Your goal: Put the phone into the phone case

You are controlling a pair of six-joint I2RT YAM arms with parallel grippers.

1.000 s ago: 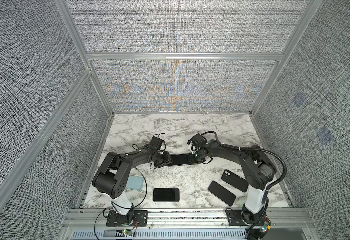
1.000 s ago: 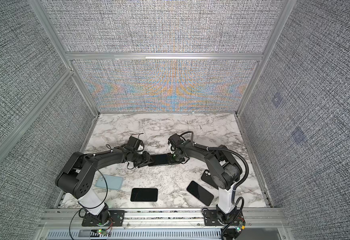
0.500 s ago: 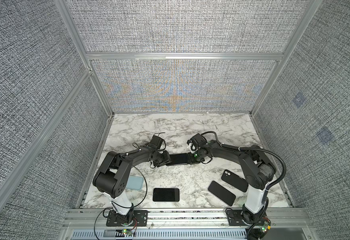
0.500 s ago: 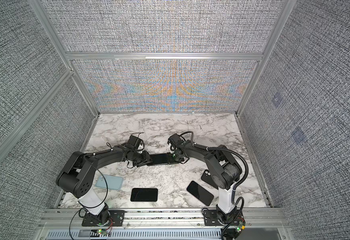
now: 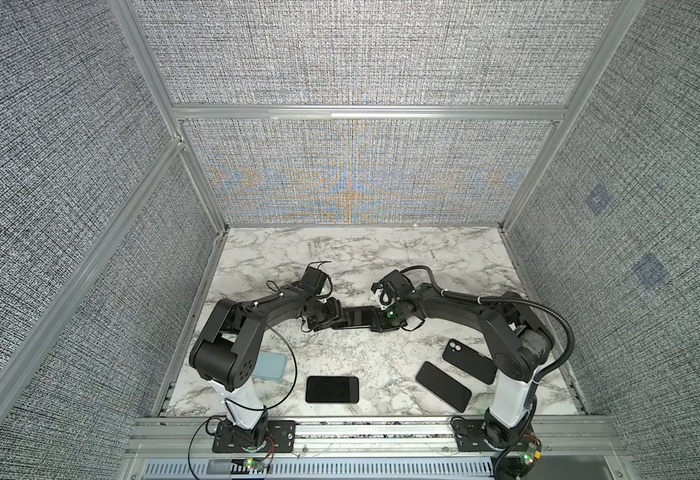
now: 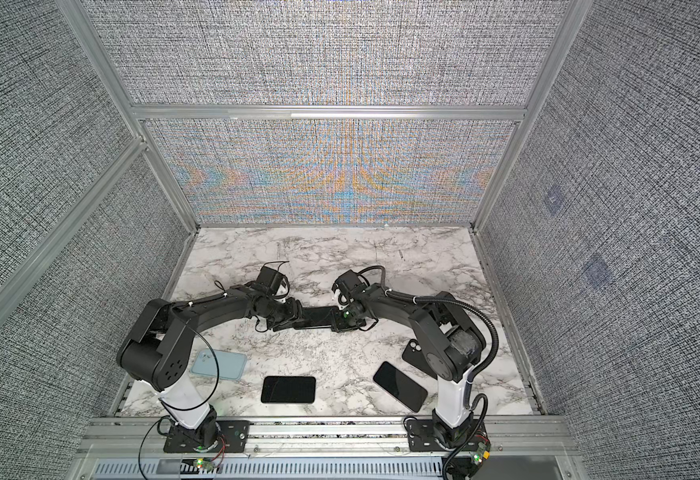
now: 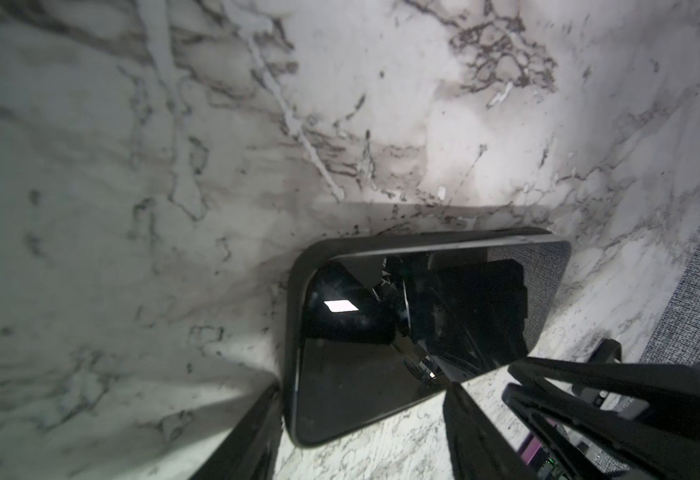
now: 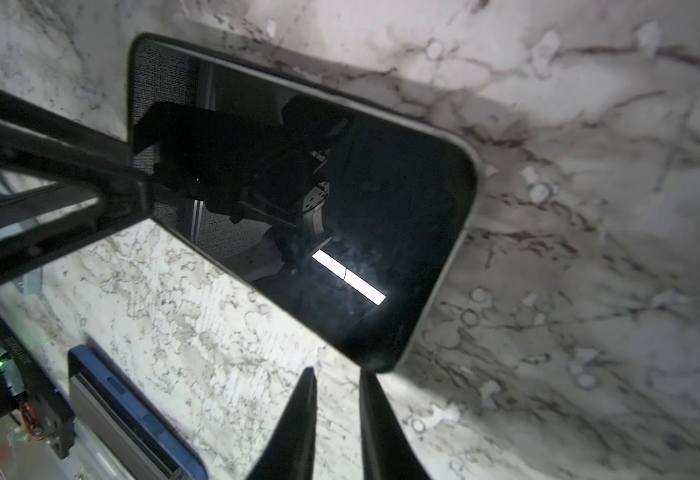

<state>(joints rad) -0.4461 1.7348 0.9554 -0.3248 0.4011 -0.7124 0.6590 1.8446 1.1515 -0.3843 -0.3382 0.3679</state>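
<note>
- Glossy black phone [image 7: 423, 307] lies in matte black rimmed phone case [image 7: 294, 311], mid white marble bench [image 5: 381, 257], reachable by both arms.
- Left pincer [image 7: 360, 384] wide, straddling left end, gripping nothing.
- Right pincer [image 8: 338, 372] narrowly parted, empty.

You will find no text, brand, number or sign here that can be read. In the left wrist view a small printed label [image 7: 598, 400] sits on a grey part at the edge of the picture. In the right wrist view a line of lettering [image 8: 15, 348] runs along a black bracket [image 8: 45, 399] beside a green light, but both are too blurred to make out.
</note>
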